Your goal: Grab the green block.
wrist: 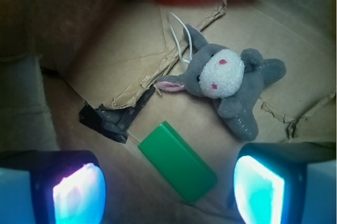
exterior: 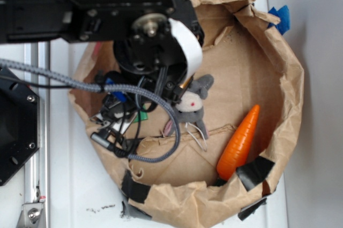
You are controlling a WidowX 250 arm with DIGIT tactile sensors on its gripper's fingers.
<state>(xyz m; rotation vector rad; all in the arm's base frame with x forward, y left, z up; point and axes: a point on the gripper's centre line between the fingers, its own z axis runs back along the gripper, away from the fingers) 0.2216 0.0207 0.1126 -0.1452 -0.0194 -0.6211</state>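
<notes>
The green block lies flat and slanted on the brown paper floor of the bag, in the lower middle of the wrist view. My gripper hovers above it, open, the two fingers standing wide apart either side of the block with nothing held. In the exterior view only a sliver of the green block shows under the arm. The gripper there is largely hidden by the wrist and cables at the bag's left side.
A grey plush rabbit lies just beyond the block, also seen as the plush beside the arm. An orange carrot rests on the right. The brown paper bag's rolled walls ring everything. Black tape patches the floor.
</notes>
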